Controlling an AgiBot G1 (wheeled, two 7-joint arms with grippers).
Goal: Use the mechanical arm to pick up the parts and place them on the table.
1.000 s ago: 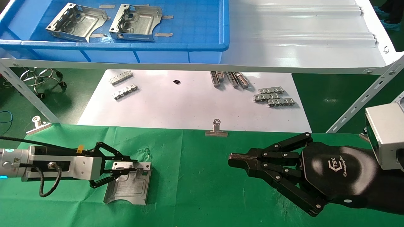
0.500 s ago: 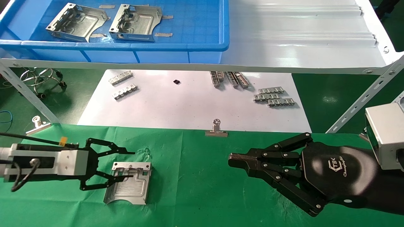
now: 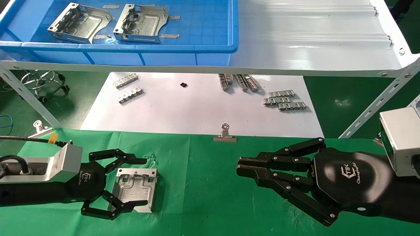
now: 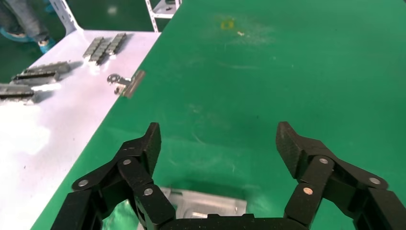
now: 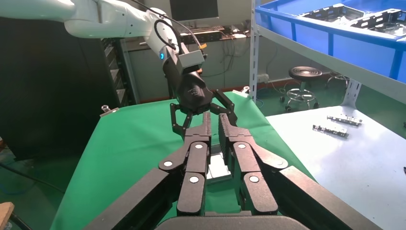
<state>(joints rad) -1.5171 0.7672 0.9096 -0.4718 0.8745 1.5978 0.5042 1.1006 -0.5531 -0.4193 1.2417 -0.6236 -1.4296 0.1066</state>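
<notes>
Green cloth, wrinkled and pinned by a silver binder clip (image 3: 224, 133) at its far edge, covers the table (image 3: 203, 183) across the near half of the head view. One sheet-metal part (image 3: 135, 189) lies flat on it at the left, rim side away from the robot. The left hand (image 3: 111, 183) sits just over that part with its black fingers (image 3: 126, 160) spread wide on either side, gripping nothing; its wrist view shows the two fingertips well apart above the cloth with the part's edge (image 4: 210, 208) beneath the palm. The right hand (image 3: 285, 182) is held high over the cloth at the right, fingers stretched out close together toward the left, empty.

Beyond the cloth a white sheet (image 3: 197, 108) carries small linked metal strips (image 3: 284, 101) in several clusters. Above it a glossy white shelf (image 3: 311, 42) holds a blue bin (image 3: 203, 32) with two more parts (image 3: 78, 23) side by side inside. A stool's chrome base (image 3: 42, 82) stands on the green floor at the left, and the right wrist view shows shelving posts and a dark panel behind the table.
</notes>
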